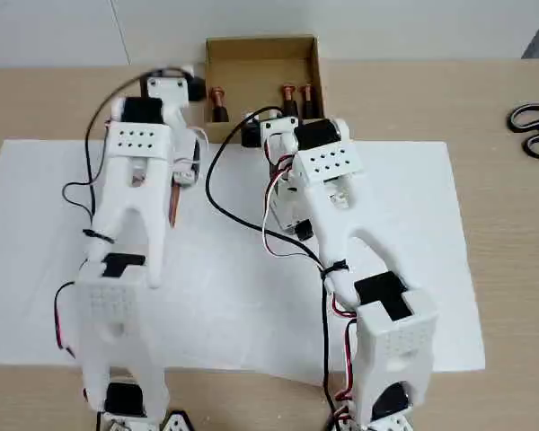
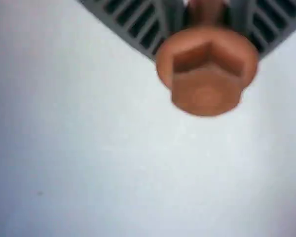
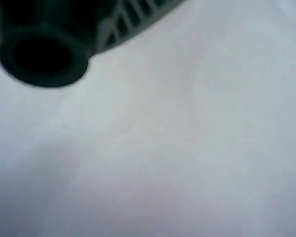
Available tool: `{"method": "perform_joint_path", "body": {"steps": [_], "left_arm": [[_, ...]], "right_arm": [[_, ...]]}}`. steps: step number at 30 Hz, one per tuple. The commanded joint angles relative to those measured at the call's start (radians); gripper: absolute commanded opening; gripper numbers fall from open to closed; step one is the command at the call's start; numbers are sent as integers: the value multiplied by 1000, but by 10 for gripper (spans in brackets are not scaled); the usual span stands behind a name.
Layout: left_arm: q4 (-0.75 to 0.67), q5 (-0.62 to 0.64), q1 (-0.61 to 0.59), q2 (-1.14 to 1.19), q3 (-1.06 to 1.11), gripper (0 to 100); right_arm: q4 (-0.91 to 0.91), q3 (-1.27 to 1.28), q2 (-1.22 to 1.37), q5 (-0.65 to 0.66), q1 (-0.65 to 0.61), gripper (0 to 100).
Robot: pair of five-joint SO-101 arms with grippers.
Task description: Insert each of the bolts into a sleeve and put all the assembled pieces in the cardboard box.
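Clamping a copper bolt (image 2: 205, 74), the left hand (image 2: 206, 12) hangs over white paper (image 2: 89, 148); the right hand (image 3: 64, 19) is closed around a black sleeve (image 3: 42, 58).

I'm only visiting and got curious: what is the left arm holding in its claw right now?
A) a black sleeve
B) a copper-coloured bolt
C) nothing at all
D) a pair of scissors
B: the left wrist view shows the hexagonal head of a copper-coloured bolt clamped in the left gripper, while the black sleeve is in the right gripper.
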Motion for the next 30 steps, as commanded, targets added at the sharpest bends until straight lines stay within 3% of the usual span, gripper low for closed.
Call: {"method": "perform_joint_path", "body": {"steps": [1,5,14,18,30], "left_arm": [[21,5,-3,-146,8,7],[21,5,-3,-259,73,7],[20,11,0,-669,272,7],[11,135,2,-885,357,7],[-322,354,6,-1441,869,7]], "right_arm": [[1,-80,-79,0,10,4],[10,-104,-142,0,10,4],[27,-101,-561,-3,4,4],[41,-68,-714,0,4,4],[-5,414,-1228,-44,-102,5]]}}
